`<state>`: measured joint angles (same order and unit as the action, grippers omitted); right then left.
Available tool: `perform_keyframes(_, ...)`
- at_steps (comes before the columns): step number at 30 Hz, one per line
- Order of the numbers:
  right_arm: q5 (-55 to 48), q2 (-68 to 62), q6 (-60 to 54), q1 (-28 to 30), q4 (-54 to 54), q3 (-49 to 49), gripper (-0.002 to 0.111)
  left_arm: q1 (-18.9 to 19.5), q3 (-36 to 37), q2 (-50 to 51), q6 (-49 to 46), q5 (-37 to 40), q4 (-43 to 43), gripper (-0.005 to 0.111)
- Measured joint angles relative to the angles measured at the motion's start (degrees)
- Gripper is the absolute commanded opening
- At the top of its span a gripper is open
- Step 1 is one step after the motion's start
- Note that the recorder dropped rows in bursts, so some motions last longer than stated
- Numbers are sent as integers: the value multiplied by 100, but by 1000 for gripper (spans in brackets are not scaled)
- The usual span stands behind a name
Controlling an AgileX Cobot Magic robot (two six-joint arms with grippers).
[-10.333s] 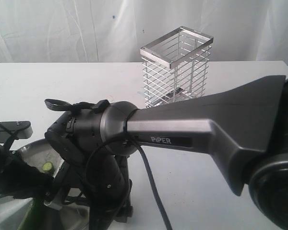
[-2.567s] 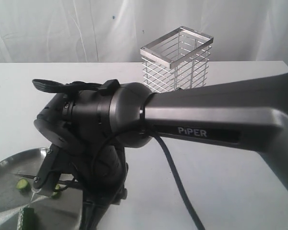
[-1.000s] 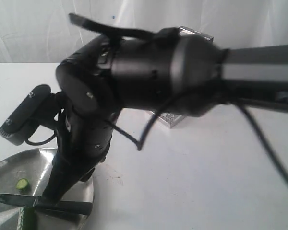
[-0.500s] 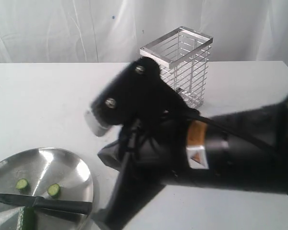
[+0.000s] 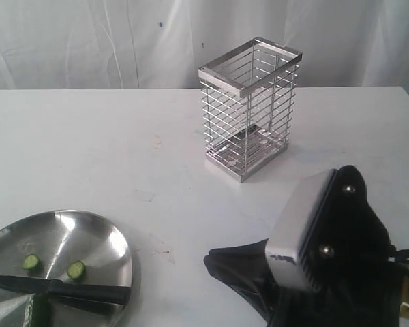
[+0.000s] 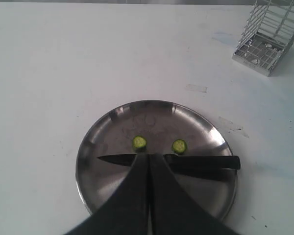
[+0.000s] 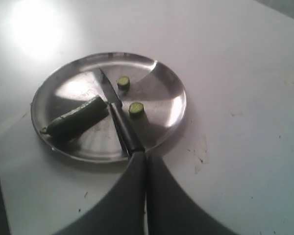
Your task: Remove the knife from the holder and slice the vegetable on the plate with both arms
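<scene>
Count: 1 plate (image 7: 172, 93), 1 knife (image 7: 119, 120), 1 cucumber (image 7: 73, 118), 2 slices (image 7: 123, 82) (image 7: 136, 108), 1 holder (image 5: 251, 109).

Exterior: near, oblique, facing holder (image 5: 249, 129). Wrist views: overhead, looking down on plate (image 6: 152, 120), shared by all.

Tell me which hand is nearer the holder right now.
Right, likely. The right hand sits off the plate's holder-side edge; the left hand hangs back from the plate, farther from the holder.
</scene>
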<state>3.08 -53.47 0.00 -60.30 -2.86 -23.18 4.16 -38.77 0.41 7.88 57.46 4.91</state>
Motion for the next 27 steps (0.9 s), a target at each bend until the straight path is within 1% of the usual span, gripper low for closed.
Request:
perform_keyframes(5,289,100,0,0,0,0,0,0,0,0,0,181,0,0)
perform_keyframes(12,302,100,0,0,0,7,0,0,11,0,0,205,0,0)
perform_keyframes(16,302,100,0,0,0,7,0,0,325,-9,0,157,79,0)
perform_keyframes(18,305,113,0,0,0,7,0,0,628,-9,0,-105,127,0)
perform_keyframes(20,305,190,0,0,0,41,0,0,929,-9,0,-782,152,0)
perform_keyframes(22,315,331,0,0,0,109,0,0,1213,-9,0,-1994,113,0)
perform_keyframes(23,315,515,0,0,0,174,0,0,1509,0,0,-3268,-3,0)
perform_keyframes(24,315,645,0,26,0,208,0,0,1668,0,0,-3936,-35,0)
perform_keyframes(25,304,933,0,100,0,289,0,0,1962,0,0,-4959,-88,0)
perform_keyframes(26,304,1126,0,169,14,338,0,0,2095,0,0,-5212,-116,0)
perform_keyframes(27,304,1566,0,382,165,450,0,0,2360,0,0,-5457,-142,0)
